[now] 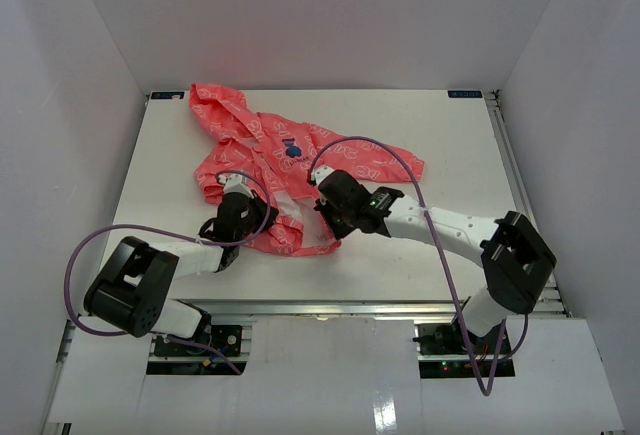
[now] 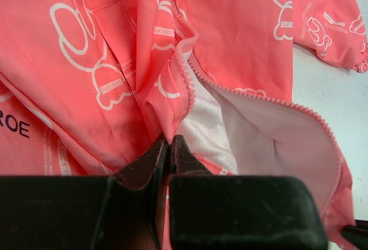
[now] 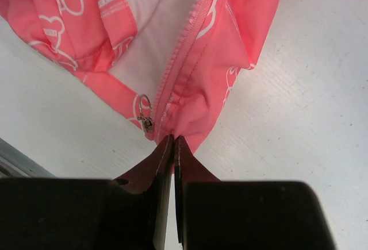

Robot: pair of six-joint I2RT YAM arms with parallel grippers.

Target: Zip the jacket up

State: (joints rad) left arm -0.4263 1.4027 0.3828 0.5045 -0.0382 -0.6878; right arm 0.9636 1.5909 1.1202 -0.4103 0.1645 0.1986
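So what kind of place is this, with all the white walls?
Probably a robot test booth or lab: a white table boxed in by plain white walls, a left arm and right arm bolted at its edge, and a jacket to practise on.

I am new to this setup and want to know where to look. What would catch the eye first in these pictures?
The coral-pink jacket with white prints stands out at once, lying open on the white table, pale lining showing. The left gripper pinches a fold beside the open front; the right gripper pinches the bottom hem, next to the small metal zipper pull.
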